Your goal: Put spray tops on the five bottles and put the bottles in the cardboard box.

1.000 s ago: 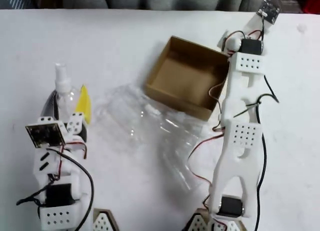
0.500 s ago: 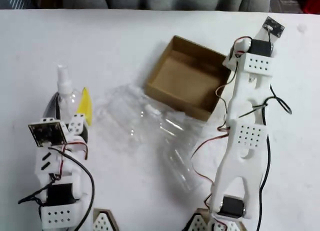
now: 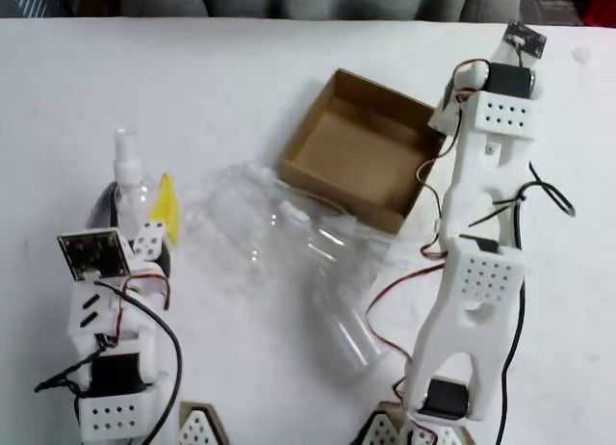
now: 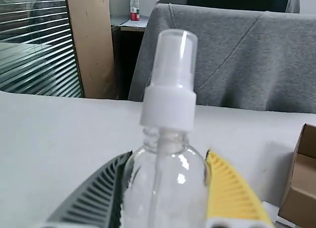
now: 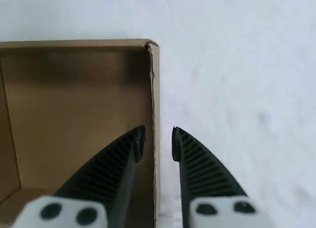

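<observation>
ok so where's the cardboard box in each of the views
high view: cardboard box just right of centre, open side up, the right arm's end at its corner.
left wrist view: a corner of it beyond the bottle in the left gripper.
right wrist view: its inside and one wall, the right gripper with fingers either side of that wall.
shared landmark: the white table.

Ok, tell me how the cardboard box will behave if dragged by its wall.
Probably light: the cardboard box is open-topped and empty, so it should slide easily. Its thin wall, straddled by the right gripper, may flex.
</observation>
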